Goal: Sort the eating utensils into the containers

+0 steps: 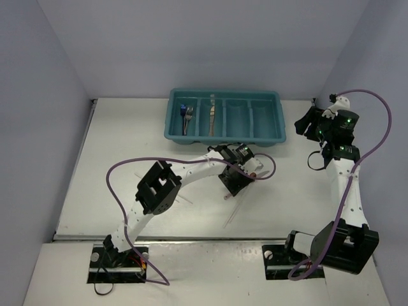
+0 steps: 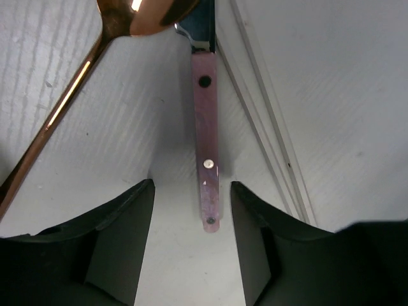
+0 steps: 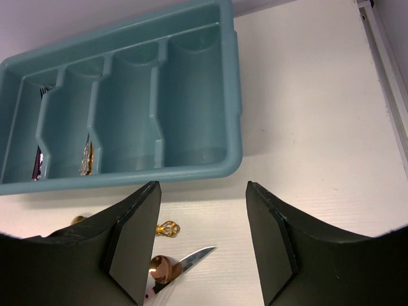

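The teal tray [image 1: 268,137] sits at the back, and the right wrist view shows it as well [image 3: 233,95]. Forks [image 1: 186,118] lie in its leftmost compartment and a knife [image 1: 211,116] in the second. My left gripper [image 1: 236,181] is low over the table centre. Its jaws are open on either side of a pink-handled knife [image 2: 206,159] without touching it. A copper spoon [image 2: 60,115] lies left of that handle and pale chopsticks [image 2: 268,121] right of it. My right gripper [image 1: 306,125] hangs open and empty at the right.
More of the chopsticks [image 1: 234,211] runs toward the near edge. In the right wrist view a knife blade [image 3: 193,257], a copper spoon bowl [image 3: 159,268] and a gold handle end [image 3: 167,228] lie in front of the tray. Purple cables trail from both arms.
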Tool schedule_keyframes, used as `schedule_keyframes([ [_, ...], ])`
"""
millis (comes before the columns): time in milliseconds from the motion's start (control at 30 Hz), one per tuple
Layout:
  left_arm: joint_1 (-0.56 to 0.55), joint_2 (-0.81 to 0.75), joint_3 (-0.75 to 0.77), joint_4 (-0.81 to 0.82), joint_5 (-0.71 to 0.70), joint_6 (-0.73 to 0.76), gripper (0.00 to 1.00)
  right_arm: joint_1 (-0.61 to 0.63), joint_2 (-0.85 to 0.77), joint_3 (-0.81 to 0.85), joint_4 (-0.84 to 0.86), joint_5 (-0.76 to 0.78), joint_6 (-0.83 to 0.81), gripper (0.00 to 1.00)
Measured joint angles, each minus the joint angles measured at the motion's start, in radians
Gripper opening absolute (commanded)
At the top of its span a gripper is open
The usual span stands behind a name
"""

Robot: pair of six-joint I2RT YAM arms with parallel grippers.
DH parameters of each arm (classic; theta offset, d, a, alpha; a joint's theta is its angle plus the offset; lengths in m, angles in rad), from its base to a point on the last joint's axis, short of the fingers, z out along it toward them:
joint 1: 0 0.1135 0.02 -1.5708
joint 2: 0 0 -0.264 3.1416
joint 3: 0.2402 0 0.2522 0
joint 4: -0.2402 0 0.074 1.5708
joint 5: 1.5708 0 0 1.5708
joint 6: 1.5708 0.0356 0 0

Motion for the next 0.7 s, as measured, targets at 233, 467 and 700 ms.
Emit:
schedule_keyframes([
  [233, 0.001, 0.035, 0.044, -0.008, -0.02, 0.001, 0.25, -0.012, 0.001, 0.0, 0.0, -0.008, -0.001, 0.53],
  [467, 0.001, 0.037, 0.045, -0.008, -0.049, 0.003, 0.0, -0.016, 0.024, 0.0, 0.002, -0.016, 0.003, 0.51],
  [700, -0.001, 0.035, 0.045, -0.009, -0.063, 0.002, 0.0, -0.016, 0.039, 0.0, 0.001, -0.022, 0.003, 0.51],
])
